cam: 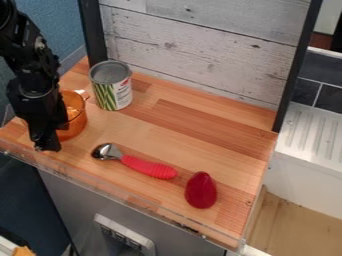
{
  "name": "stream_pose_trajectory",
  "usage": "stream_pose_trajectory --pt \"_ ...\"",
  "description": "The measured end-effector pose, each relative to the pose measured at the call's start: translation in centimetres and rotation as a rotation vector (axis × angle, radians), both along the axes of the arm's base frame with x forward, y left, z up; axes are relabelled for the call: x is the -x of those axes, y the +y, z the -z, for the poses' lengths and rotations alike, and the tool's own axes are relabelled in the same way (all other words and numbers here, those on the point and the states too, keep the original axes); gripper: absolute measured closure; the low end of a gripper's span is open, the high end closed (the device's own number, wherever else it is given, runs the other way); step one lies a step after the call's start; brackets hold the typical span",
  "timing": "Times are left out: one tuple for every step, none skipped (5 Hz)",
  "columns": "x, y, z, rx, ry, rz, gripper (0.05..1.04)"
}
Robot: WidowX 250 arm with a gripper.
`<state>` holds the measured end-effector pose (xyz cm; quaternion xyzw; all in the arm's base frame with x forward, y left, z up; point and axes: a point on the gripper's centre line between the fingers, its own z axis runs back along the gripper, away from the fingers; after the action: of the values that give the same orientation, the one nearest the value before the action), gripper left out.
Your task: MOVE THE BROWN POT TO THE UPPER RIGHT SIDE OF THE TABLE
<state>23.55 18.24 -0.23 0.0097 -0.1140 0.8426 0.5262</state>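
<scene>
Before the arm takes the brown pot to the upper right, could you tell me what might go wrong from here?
The can stands close beside the pot, toward the goal side, so a sideways move could knock it over. Passing low on the can's near side, the pot might catch the red-handled scoop. The gripper hides part of the pot, so a poor grip could go unnoticed.

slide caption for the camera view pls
Robot gripper at the brown pot, with can, red-handled spoon and red object on a wooden counter.
</scene>
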Motion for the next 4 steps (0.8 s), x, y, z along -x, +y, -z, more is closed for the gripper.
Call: stream_pose_trajectory --pt "0.0 0.2 0.0 -0.013 -0.004 -0.007 0.736" --pt "-0.1 0.2 -0.1 -0.015 -0.004 -0.004 0.942" --pt "-0.1 0.1 0.0 -0.004 -0.005 0.007 1.006" --pt "0.1 -0.1 -1.2 -0.021 -0.029 0.012 1.006"
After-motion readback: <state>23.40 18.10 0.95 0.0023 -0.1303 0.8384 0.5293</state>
